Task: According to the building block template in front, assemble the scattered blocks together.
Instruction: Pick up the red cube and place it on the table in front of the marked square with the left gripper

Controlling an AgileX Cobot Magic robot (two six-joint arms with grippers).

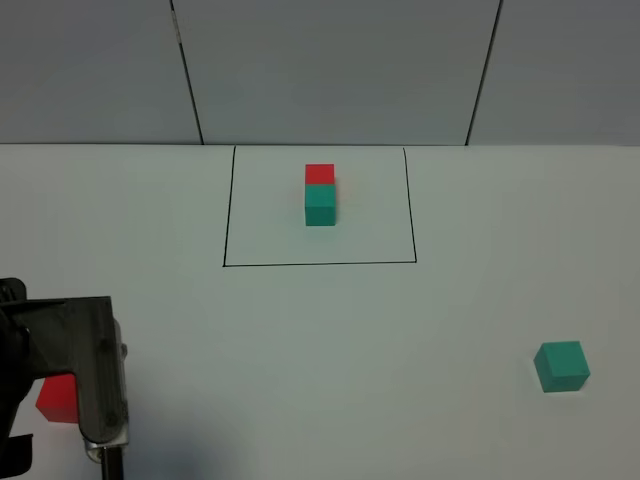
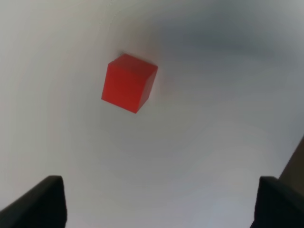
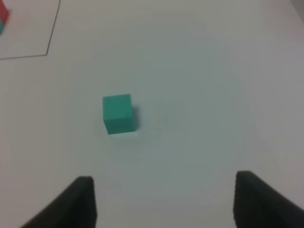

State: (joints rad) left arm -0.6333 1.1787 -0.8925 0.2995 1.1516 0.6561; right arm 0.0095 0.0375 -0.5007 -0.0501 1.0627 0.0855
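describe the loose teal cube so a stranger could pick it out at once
Start from the black drawn rectangle at the far middle of the white table. Go toward the near right, outside that frame, to the loose teal cube standing alone. Unlike the teal block inside the frame, it touches no red block, and the other loose cube, near left, is red.

The left arm [image 1: 85, 370] appears in the high view as a flat grey metal plate with rounded lower corners and a dull, faintly scuffed finish. It is joined to a black housing [image 1: 15, 350], and a thin dark rod [image 1: 112, 465] shows beneath it. The left end effector [image 2: 156, 204] has two matte black fingers [image 2: 40, 202] with blocky, squared tips. The right end effector [image 3: 164, 202] has similar black fingers [image 3: 71, 204], their tips slightly slanted.
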